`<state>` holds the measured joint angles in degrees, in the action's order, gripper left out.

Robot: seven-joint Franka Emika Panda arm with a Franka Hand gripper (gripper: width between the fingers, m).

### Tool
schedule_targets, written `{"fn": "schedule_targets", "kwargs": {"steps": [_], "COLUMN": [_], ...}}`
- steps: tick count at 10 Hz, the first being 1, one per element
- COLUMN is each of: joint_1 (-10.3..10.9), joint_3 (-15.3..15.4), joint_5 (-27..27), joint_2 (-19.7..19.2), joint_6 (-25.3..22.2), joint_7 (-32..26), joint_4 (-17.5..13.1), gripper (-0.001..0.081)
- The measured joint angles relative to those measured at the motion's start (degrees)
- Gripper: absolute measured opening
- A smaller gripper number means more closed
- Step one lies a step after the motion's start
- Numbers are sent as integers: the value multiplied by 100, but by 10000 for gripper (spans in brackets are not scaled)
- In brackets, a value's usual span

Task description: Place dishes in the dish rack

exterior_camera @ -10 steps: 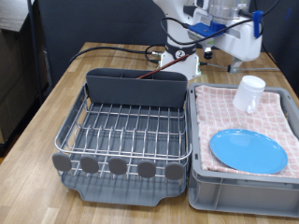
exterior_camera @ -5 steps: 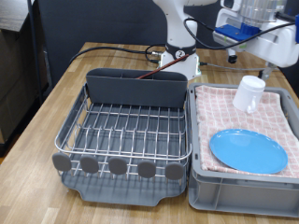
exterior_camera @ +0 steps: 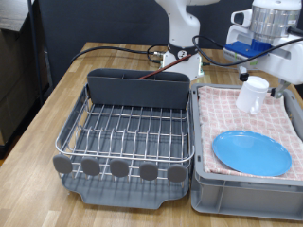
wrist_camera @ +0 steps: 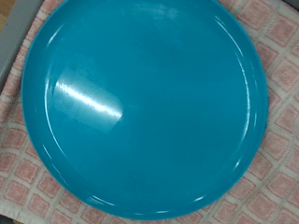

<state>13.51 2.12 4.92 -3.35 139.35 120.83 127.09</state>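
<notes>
Exterior view: arm (exterior_camera: 180, 24) rises at 12 o'clock behind the rack, white links bending over to 2 o'clock. Hand (exterior_camera: 270, 28) sits high at the upper right edge, a white and blue block above the far end of the bin (exterior_camera: 241, 194), cables trailing off it. Gripper fingers both show below the hand body; a dark tip shows near the mug's rim, the other finger at the mug's right side. Whether the fingers are spread or closed: spread wide. Nothing held between them.

Mug (exterior_camera: 253, 94): white, standing on the pink cloth (exterior_camera: 227, 113) at the bin's far side, about 1 o'clock from the plate. Just below the hand.

Plate (exterior_camera: 251, 152): blue, flat on the cloth at the bin's near half, 4 o'clock from frame centre. Well apart from the hand.

Rack (exterior_camera: 128, 132): wire grid on a dark tray, left of the bin and touching its side, 9 o'clock from the plate. No dishes seen on the wires. Grey back compartment at its far side; a reddish stick end pokes out there.

Wrist view: plate (wrist_camera: 145, 107) fills nearly the whole picture, seen face-on, glare on its left half. Checkered cloth (wrist_camera: 280, 37) shows around its edge. No fingers in this view.
</notes>
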Motion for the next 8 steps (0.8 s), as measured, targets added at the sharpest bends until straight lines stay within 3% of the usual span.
{"fn": "schedule_targets", "kwargs": {"steps": [2,4,6,8], "joint_1": [-44,-85,-139,-131], "joint_3": [-43,-70,-28,-34], "joint_5": [-119,-610,-1632,-1536], "joint_2": [-67,-90,-89,-89], "joint_6": [796,1363,1672,1685], "joint_7": [7,-145,-1109,-1062], "joint_4": [374,792,1104,1100], "gripper": [803,803,803,803]}}
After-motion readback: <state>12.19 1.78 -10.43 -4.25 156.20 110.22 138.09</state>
